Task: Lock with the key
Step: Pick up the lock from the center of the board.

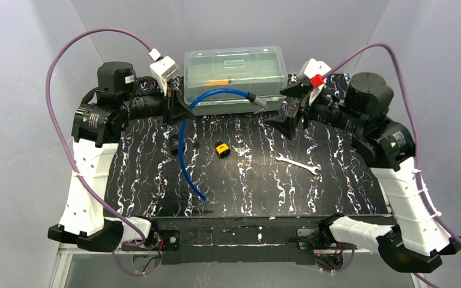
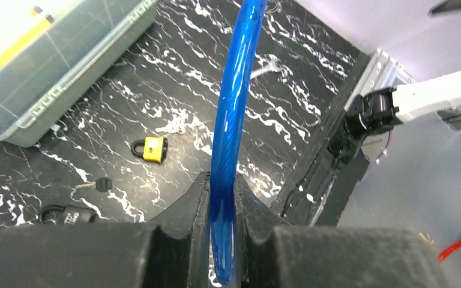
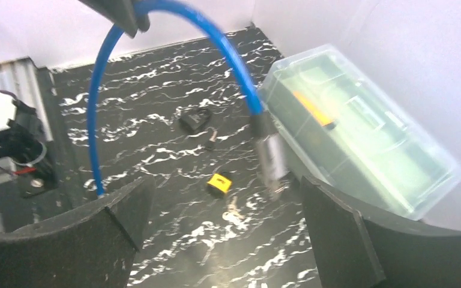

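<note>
**Ana:** Is the lock shut yet?

**Ben:** No. The key [image 1: 238, 150] lies on the counter [image 1: 336, 192], just beside the yellow padlock [image 1: 222, 149]. Nobody holds it.

**Ana:** And the fingers?

**Ben:** The left fingers [image 2: 187, 207] pinch the blue cable [image 2: 231, 108] (tight). The right fingers [image 3: 117, 210] are wide and hold nothing, near the cable's metal end [image 3: 270, 157]. All the locking is left to do.

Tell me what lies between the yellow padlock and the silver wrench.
The key, a small silvery bunch, lies close beside the yellow padlock; from there to the wrench the tabletop is bare. The top external view shows this.
</note>
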Motion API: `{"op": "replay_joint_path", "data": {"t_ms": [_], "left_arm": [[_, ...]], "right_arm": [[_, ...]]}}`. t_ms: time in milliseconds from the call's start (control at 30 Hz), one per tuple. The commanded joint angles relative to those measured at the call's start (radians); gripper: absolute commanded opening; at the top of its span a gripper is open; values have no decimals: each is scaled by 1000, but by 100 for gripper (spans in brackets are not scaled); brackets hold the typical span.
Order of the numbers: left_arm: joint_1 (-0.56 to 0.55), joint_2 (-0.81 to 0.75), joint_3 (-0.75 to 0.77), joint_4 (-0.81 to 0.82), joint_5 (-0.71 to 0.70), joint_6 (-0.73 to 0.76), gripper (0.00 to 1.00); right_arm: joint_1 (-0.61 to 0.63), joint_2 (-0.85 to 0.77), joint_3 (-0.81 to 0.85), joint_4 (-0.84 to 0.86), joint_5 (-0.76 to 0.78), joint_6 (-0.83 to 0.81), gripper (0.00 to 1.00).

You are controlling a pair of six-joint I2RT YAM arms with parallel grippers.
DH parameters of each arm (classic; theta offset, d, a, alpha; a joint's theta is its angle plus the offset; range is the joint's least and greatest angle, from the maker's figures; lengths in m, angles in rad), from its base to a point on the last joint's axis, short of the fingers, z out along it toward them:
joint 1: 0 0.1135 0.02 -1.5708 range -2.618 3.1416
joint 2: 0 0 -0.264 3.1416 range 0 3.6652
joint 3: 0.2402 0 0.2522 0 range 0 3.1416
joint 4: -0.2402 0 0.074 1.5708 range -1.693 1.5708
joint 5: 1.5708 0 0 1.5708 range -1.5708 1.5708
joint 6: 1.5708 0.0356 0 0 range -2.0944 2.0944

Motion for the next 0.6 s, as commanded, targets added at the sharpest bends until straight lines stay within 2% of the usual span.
{"op": "replay_joint_path", "data": {"t_ms": [0,100,233,433,500,567], "left_arm": [[-37,13,44,-108,5,66,0],[-55,39,60,-148,2,61,0],[-72,65,82,-170,-1,24,0],[-86,98,112,-184,-6,-21,0],[-87,104,115,-184,-14,-30,0],[-86,109,114,-185,-19,-40,0]], "right_arm": [[1,110,188,-262,46,-271,98],[2,190,276,-331,99,-336,97],[20,231,318,-318,122,-367,96],[124,284,372,-326,224,-375,97],[136,286,362,-300,234,-333,98],[137,261,307,-235,281,-215,98]]}}
